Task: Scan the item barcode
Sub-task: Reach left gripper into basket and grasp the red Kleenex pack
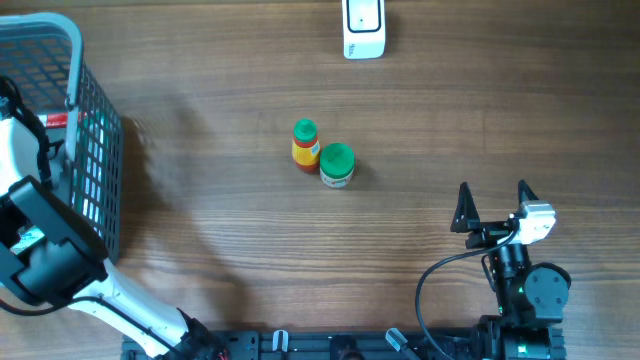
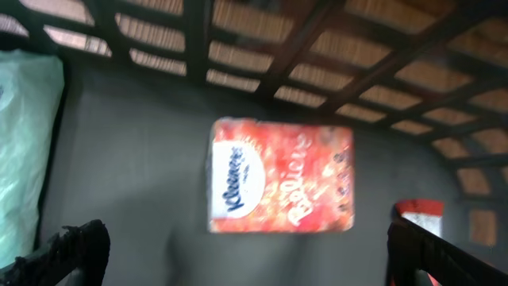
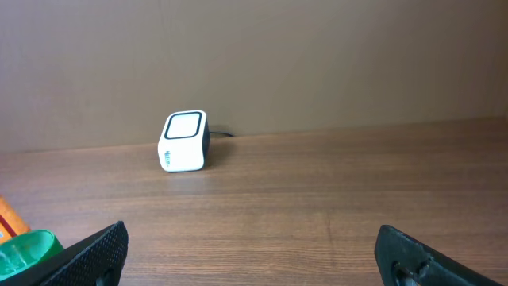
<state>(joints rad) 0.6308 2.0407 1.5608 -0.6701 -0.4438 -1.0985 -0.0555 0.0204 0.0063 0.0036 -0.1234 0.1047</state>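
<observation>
Kleenex pack [image 2: 282, 176] seen flat on floor of grey basket [image 1: 95, 140] at left of counter [image 1: 200, 100], below left hand [image 2: 258, 254], spread wide open and empty; right hand [image 1: 493, 195], likewise open and empty, poised at near right, facing white scanner [image 1: 363, 28] at far edge.

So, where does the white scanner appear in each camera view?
Overhead: white scanner at the top edge, right of centre.
Left wrist: not in it; only the basket inside shows.
Right wrist: left of centre, on the table.
Shared landmark: green-lidded jar, overhead centre and right wrist bottom left.
</observation>
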